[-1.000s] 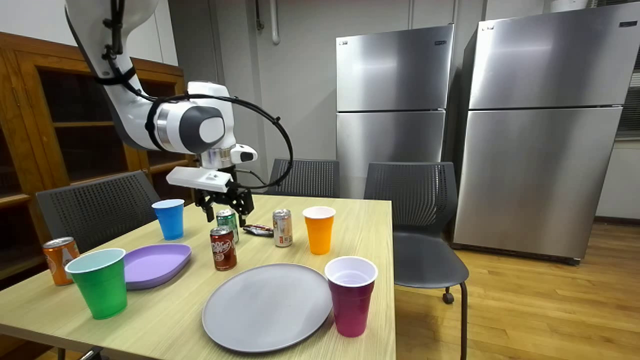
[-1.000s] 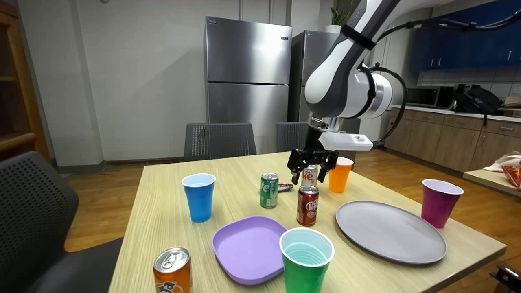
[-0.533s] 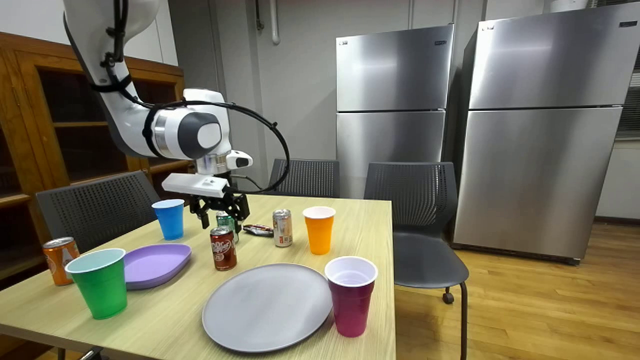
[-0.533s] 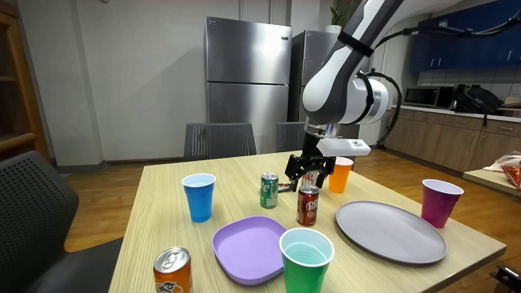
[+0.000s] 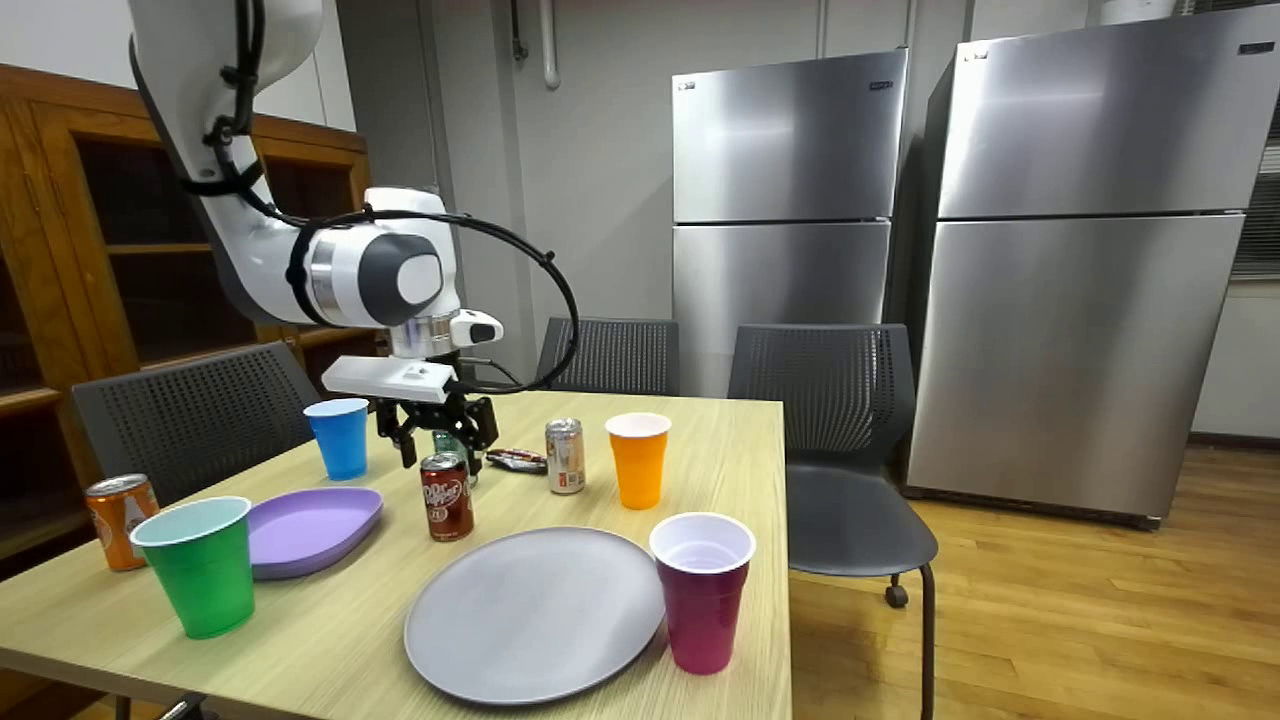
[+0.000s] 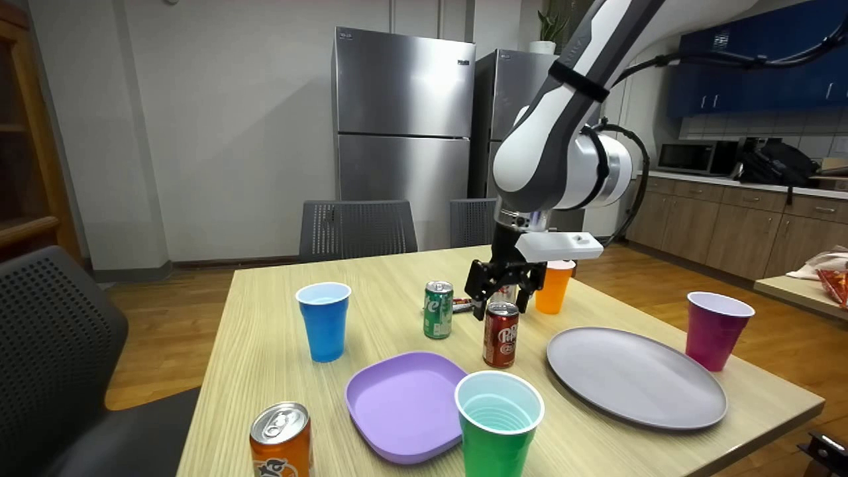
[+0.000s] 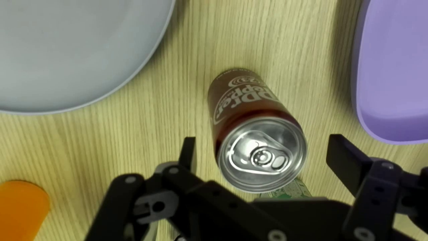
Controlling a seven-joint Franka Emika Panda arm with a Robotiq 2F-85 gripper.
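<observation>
While the claw hovers, spread wide and empty, by the Dr Pepper can on the table, well inside its edges, a gray plate and lavender dish flank the can; a magenta cup stands near one edge.

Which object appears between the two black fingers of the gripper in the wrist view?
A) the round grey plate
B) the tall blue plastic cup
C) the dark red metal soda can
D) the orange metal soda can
C: in the wrist view, the dark red metal soda can appears between the two black fingers, which stand open with a visible gap on each side of it.
</observation>
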